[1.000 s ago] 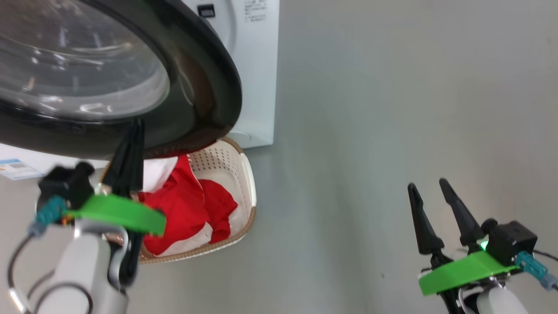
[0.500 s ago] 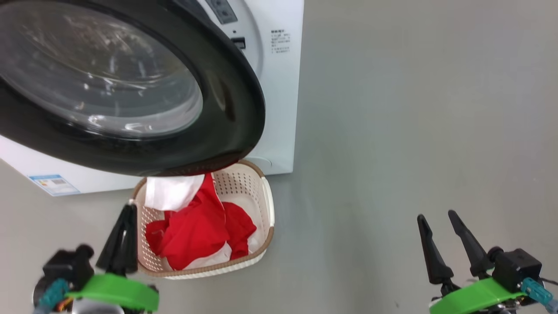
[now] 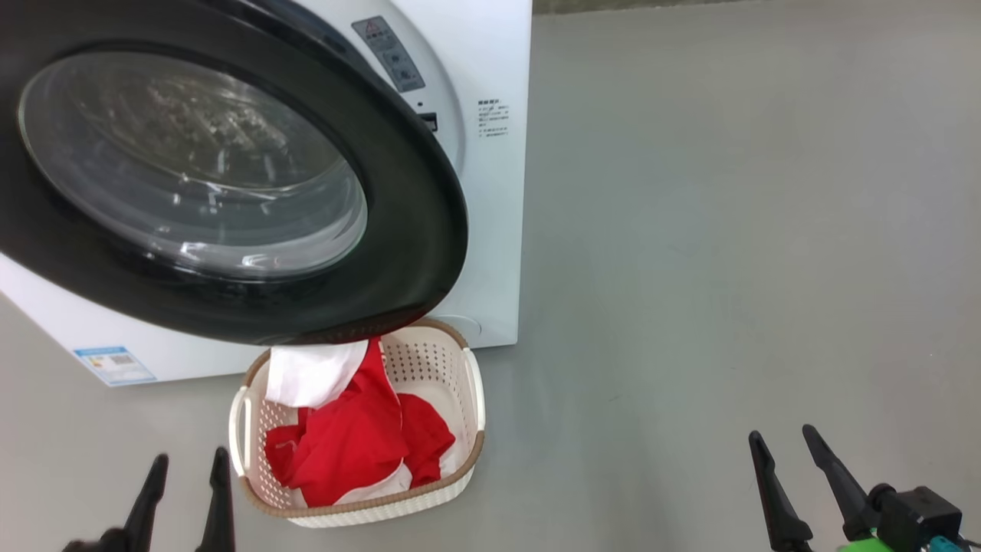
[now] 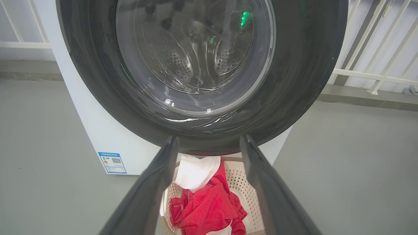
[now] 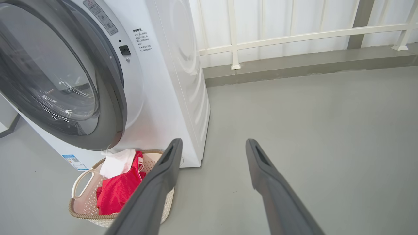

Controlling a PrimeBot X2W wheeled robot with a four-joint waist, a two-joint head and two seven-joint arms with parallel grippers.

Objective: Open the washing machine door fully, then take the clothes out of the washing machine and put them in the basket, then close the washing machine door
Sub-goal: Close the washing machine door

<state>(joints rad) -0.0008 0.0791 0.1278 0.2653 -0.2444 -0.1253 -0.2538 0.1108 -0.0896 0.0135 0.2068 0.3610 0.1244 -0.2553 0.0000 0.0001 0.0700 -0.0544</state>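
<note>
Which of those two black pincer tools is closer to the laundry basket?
The left tool, at the head view's lower left, right beside the basket; the right tool is far off across the floor.

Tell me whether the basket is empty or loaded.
Loaded: red and white clothes lie heaped inside the basket, with a white piece lying up against its rim.

It looks like a bare test hall, not a lived-in home. A white front-loading washing machine [image 5: 163, 81] stands alone on a smooth grey floor [image 5: 326, 130], with an energy label [image 3: 115, 366] on its front. Behind it, a white metal railing [image 5: 232, 32] runs along a pale panelled wall [image 5: 326, 13].
</note>
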